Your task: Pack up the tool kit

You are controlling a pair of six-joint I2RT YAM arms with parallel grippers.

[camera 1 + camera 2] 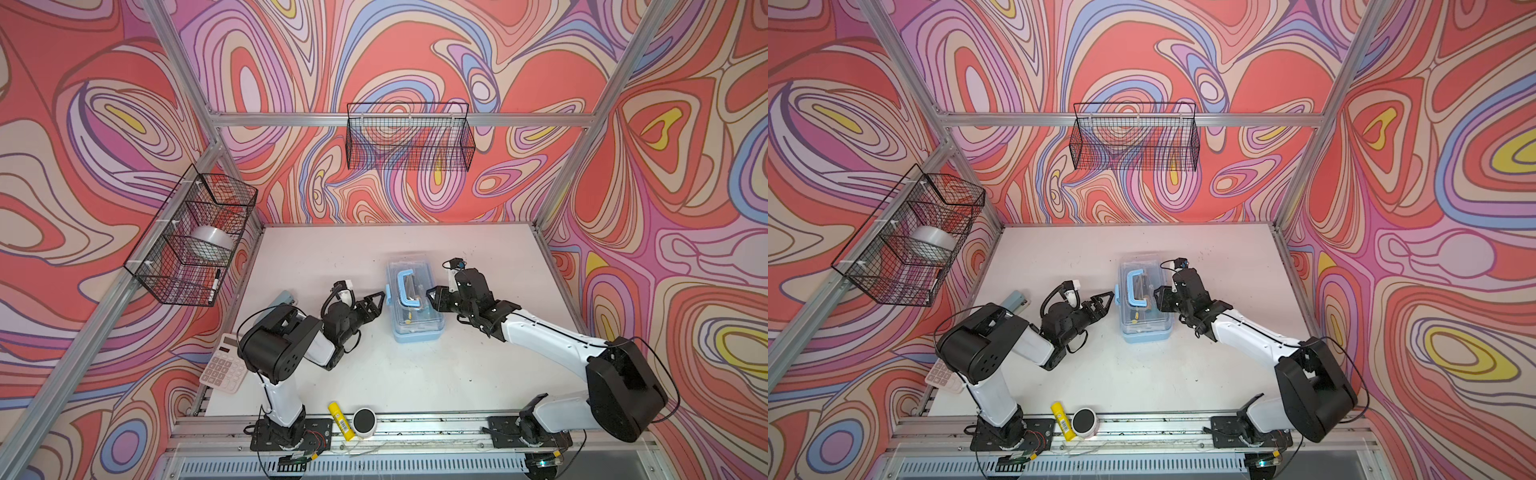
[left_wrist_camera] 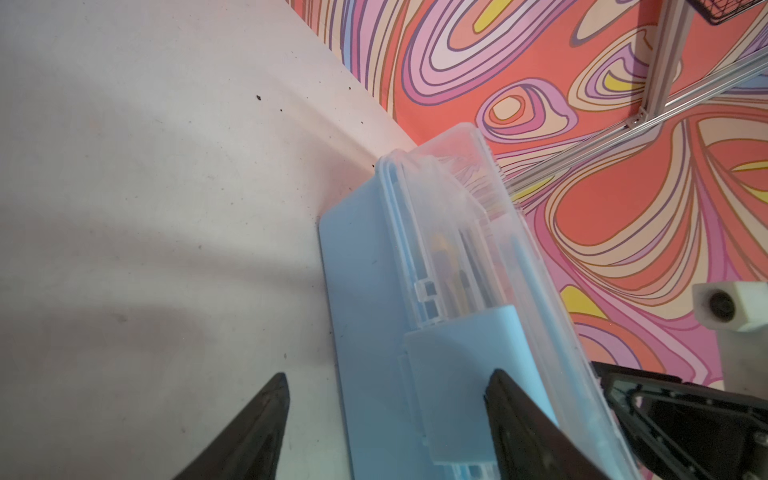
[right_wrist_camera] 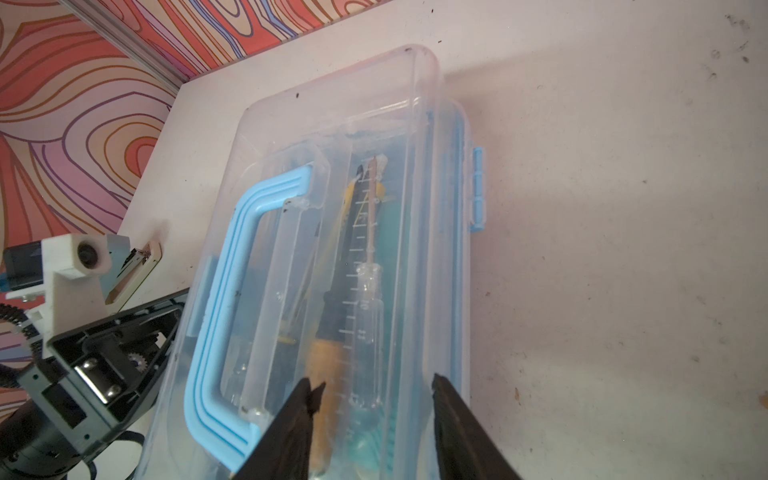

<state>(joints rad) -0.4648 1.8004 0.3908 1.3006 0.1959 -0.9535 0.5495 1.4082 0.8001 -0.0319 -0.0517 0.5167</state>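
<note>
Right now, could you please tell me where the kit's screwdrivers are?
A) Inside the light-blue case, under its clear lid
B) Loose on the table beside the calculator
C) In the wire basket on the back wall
A: in the right wrist view the screwdrivers lie inside the light-blue case, seen through its clear lid.

Left arm (image 1: pixel 282 399), right arm (image 1: pixel 540 332): white links, black joints, black cables, possibly red wires.
</note>
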